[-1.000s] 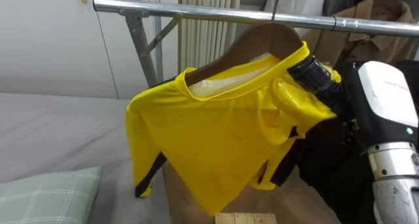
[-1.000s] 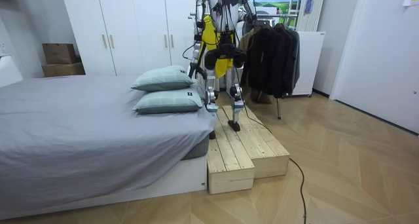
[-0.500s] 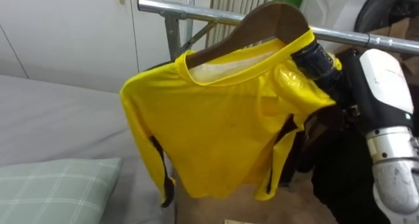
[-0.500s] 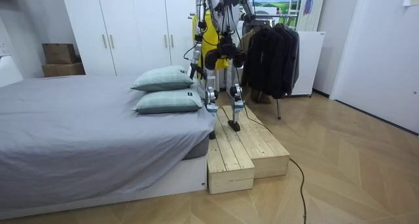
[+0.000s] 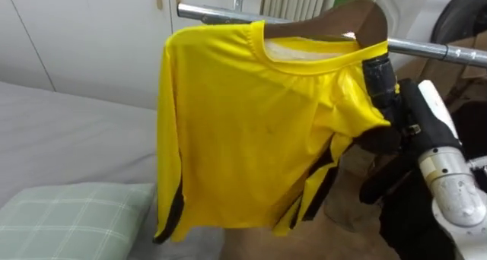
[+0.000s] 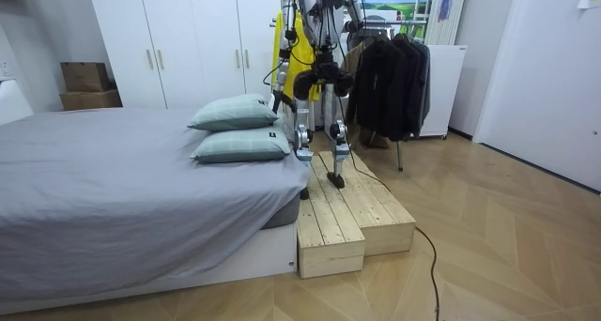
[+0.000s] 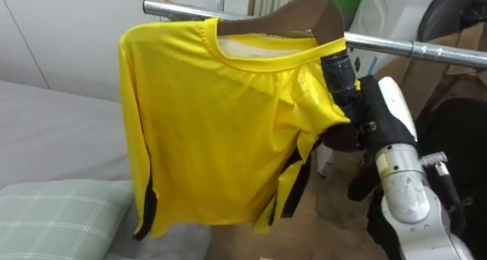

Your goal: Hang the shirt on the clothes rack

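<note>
A yellow long-sleeved shirt (image 5: 243, 131) with dark side stripes hangs on a brown wooden hanger (image 5: 367, 20). The hanger is level, right at the metal clothes rail (image 5: 430, 49); its hook runs out of the top of the view. My right hand (image 5: 396, 112) comes in from the right, its dark fingers (image 5: 378, 74) curled round the hanger's right end, partly under the shirt's sleeve. In the room view I stand on a wooden platform (image 6: 349, 208), facing the rail with the shirt (image 6: 289, 25) raised high.
Dark coats (image 6: 394, 72) and a brown garment (image 5: 466, 47) hang on the rail to the right. A grey bed (image 5: 68, 131) with a checked pillow (image 5: 72, 218) lies to the left. White wardrobes (image 6: 188, 39) stand behind, and a radiator (image 5: 297, 0) is beyond the rail.
My right hand has moved the hanger sideways and levelled it, and the shirt now hangs straight down. The eye view has shifted too.
</note>
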Controlling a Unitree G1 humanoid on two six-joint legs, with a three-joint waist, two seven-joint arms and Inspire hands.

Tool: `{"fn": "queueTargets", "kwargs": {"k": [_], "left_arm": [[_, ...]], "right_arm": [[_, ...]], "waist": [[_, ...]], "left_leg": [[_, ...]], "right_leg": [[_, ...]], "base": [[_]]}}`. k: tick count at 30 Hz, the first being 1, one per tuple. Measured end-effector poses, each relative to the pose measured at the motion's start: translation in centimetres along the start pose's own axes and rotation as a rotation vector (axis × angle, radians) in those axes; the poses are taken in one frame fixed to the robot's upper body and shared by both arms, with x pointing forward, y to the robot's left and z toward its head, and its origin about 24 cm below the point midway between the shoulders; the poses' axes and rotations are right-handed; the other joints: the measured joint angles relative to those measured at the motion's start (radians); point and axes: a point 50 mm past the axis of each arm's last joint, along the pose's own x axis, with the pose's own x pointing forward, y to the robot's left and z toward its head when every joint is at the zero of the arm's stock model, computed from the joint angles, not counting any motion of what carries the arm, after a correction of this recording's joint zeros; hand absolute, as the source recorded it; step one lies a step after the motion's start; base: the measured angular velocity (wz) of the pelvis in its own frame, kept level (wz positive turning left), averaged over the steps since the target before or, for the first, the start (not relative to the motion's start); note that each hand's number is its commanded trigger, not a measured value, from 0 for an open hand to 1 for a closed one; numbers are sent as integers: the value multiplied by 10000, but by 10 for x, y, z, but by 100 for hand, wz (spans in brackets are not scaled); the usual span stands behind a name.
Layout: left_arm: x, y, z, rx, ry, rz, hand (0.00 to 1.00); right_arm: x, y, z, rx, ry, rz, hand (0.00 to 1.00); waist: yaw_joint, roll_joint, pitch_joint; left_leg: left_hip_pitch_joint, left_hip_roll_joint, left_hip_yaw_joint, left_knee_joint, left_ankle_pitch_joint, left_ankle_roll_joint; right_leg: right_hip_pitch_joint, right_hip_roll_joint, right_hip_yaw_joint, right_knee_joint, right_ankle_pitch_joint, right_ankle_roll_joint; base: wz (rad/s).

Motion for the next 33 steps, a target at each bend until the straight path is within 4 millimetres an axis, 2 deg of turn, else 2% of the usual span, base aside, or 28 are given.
{"fn": "queueTargets", "kwargs": {"k": [6,13,20,23,25,27,33], "left_arm": [[-2,3,3,176,-369,45,0],[-3,5,-3,-24,-344,-41,0],[-3,7,0,102,-413,-25,0],[-3,9,2,106,-440,48,0],[-3,11,2,61,-476,145,0],[-3,13,2,140,-491,232,0],[-2,19,3,278,-552,387,0]], "right_arm": [[3,0,-21,1454,1091,457,100],[7,1,-38,1694,2001,876,100],[15,-16,-45,1268,2441,934,100],[24,-22,-42,1221,2489,831,100],[29,-28,-40,1134,2540,800,100],[30,-31,-42,1051,2616,827,100],[28,-40,-50,614,2832,995,100]], "waist": [[256,-92,-80],[238,-85,-80],[211,-131,-66],[182,-218,-42],[162,-316,-54],[166,-396,-90],[183,-556,-67]], "left_leg": [[-16,-9,-238,45,0,-1],[72,-5,-279,46,1,-1],[62,-16,-323,47,11,-19],[39,-19,-352,42,47,-42],[34,-26,-425,43,59,-51],[23,-31,-480,43,68,-56],[74,-43,-660,70,73,-57]], "right_leg": [[29,-33,-210,7,-61,-37],[206,-43,-305,-12,-63,-39],[176,-63,-360,-4,-90,-64],[189,-66,-378,4,-94,-67],[179,-82,-439,-16,-122,-72],[225,-97,-503,-16,-136,-73],[356,-135,-667,-30,-136,-76]], "base": [[11],[1],[0],[2],[9],[9],[8]]}}
